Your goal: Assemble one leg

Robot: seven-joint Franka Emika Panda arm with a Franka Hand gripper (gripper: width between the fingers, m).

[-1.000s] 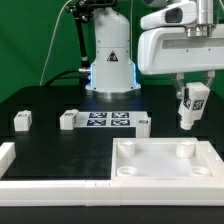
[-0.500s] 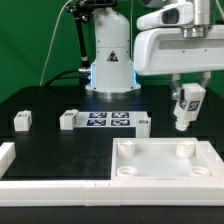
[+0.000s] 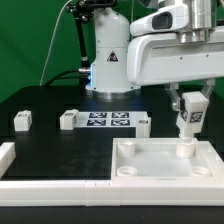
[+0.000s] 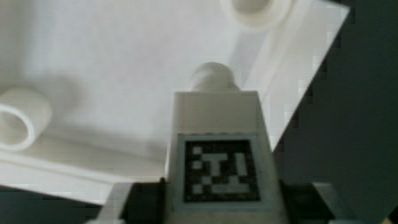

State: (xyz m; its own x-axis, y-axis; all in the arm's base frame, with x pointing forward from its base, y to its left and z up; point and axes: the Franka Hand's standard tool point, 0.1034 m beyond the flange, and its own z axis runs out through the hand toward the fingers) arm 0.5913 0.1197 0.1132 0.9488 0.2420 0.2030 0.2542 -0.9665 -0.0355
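Note:
My gripper [image 3: 190,103] is shut on a white leg [image 3: 188,122] with a black-and-white tag; the leg hangs upright, its lower end just above the far right corner socket [image 3: 184,150] of the large white tray-like part [image 3: 165,172]. In the wrist view the leg [image 4: 219,135] fills the middle, its round peg end pointing at the tray-like part [image 4: 107,70], with dark fingers [image 4: 139,205] on both sides. Three more legs lie on the black table: one at the exterior view's left [image 3: 22,120], one [image 3: 68,119] and one [image 3: 141,122] beside the marker board [image 3: 105,121].
A white rail [image 3: 50,180] borders the table's front and left edge. The robot base [image 3: 110,60] stands at the back. Round sockets [image 4: 22,115] of the tray-like part show in the wrist view.
The gripper with the leg has moved level toward the exterior view's front, bringing the leg's lower end close over the far right corner socket.

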